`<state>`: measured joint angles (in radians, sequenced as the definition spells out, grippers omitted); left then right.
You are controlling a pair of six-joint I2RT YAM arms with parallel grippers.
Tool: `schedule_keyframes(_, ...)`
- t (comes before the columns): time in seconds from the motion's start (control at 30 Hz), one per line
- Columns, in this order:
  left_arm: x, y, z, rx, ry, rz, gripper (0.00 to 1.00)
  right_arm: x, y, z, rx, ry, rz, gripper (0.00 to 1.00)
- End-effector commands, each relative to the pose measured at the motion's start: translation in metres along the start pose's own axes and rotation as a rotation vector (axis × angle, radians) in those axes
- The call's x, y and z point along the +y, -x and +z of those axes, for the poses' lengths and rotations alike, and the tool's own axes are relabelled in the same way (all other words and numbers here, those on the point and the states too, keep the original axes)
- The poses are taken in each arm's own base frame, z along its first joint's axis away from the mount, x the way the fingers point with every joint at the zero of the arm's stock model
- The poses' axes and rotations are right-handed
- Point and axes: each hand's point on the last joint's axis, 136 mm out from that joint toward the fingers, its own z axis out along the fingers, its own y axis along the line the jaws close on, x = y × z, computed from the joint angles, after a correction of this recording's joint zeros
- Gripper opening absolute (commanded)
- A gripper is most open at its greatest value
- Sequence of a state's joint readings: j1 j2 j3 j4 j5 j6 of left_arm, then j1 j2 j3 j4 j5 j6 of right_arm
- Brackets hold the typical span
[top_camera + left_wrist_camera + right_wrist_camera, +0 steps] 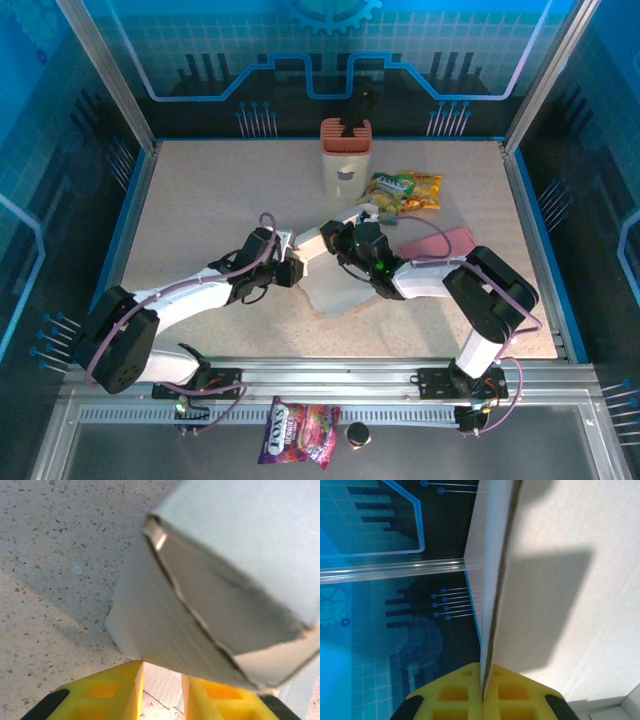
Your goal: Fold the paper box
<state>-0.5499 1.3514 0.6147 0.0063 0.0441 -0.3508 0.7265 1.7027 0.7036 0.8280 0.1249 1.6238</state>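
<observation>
Paper box (340, 288): lying on near side of white holder (345, 155), long axis running from left gripper (162, 692) across to right gripper (483, 685). Right gripper clamping 1 panel edge; left gripper's fingers (115, 690) standing narrowly apart, box corner touching their tips.

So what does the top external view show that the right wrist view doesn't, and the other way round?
Top external: the left arm and right arm meeting at the paper box, with a holder, a snack packet and a pink sheet behind. Right wrist: the right jaws shut on the box's edge, seen edge-on. Both: the box and the blue wall.
</observation>
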Motion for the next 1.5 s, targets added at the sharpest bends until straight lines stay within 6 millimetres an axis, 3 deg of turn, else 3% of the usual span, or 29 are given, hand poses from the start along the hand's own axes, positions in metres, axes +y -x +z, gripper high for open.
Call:
schedule_keyframes(0.0, 0.002, 0.016, 0.000, -0.057, 0.018, -0.015, 0.27, -0.022, -0.005, 0.001, -0.001, -0.012, -0.054, 0.00)
schedule_keyframes(0.33, 0.002, 0.023, 0.004, -0.064, 0.030, -0.015, 0.25, -0.027, -0.008, 0.002, 0.005, -0.001, -0.036, 0.00)
schedule_keyframes(0.57, 0.012, 0.031, 0.006, -0.095, 0.098, -0.052, 0.31, -0.030, -0.010, 0.002, 0.012, -0.014, -0.029, 0.00)
schedule_keyframes(0.93, 0.009, 0.030, 0.014, -0.102, 0.157, -0.072, 0.22, -0.031, -0.011, 0.004, 0.013, -0.021, -0.016, 0.00)
schedule_keyframes(1.3, 0.009, 0.029, 0.024, -0.107, 0.242, -0.134, 0.04, -0.028, -0.012, 0.005, 0.012, -0.017, -0.001, 0.00)
schedule_keyframes(1.47, 0.010, 0.032, 0.028, -0.114, 0.295, -0.149, 0.00, -0.029, -0.011, 0.005, 0.011, -0.019, 0.005, 0.00)
